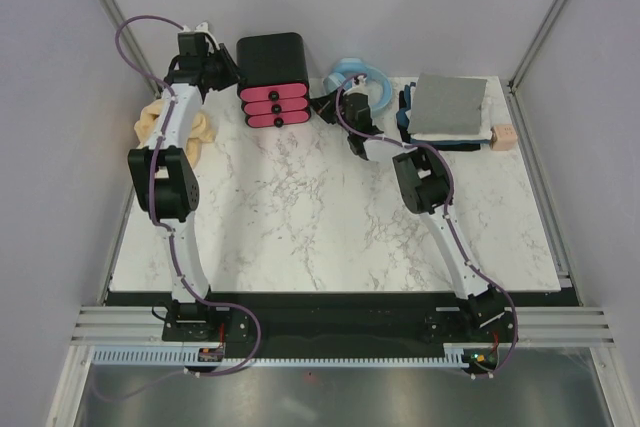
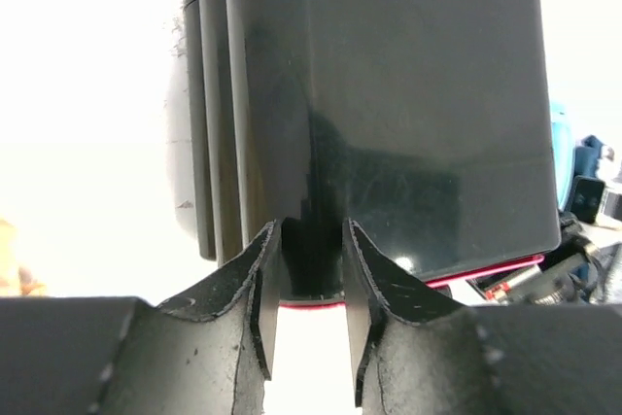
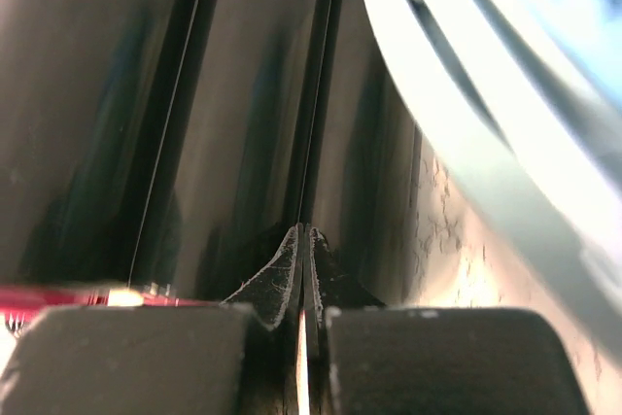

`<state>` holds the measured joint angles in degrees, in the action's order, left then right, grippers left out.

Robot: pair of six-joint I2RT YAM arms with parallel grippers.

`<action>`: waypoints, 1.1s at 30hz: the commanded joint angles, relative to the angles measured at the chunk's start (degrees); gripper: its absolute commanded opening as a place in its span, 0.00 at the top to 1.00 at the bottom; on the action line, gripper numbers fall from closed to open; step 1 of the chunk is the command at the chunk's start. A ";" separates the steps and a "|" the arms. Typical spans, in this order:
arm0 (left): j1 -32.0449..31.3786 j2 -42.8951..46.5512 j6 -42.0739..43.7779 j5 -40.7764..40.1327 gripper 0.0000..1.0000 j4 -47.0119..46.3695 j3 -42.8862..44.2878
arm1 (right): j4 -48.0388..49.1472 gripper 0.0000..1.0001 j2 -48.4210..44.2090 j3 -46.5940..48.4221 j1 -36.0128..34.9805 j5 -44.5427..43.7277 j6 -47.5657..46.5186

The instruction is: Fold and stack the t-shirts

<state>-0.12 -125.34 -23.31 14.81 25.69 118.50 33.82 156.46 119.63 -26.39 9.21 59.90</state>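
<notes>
top: bright, even, sharp, soft shadows | left wrist: background blown white, sheen on black box (image 2: pixel 389 94) | right wrist: close-up blurred

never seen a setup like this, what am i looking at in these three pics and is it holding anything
These are two small robot arms bolted at the near edge of a marble table. The wide picture is from a camera above and behind them. Each close-up is from a camera on one wrist, looking along its own fingers. On the table lie a black box with a pink-red side, a light blue ring, a crumpled cream t-shirt at the left, and a folded stack of t-shirts, grey on top, at the right. Both arms reach to the box. The left fingers stand apart with the box just ahead; the right fingers are pressed together. Neither holds a shirt.
</notes>
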 commanded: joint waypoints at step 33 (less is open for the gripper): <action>-3.13 6.60 -9.73 -9.71 0.98 9.55 -8.90 | -21.52 1.00 -23.05 -7.76 7.23 14.35 -23.87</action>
<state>-3.46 -121.23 -31.05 7.18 37.21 108.12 17.74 128.25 103.28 -19.11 22.61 35.90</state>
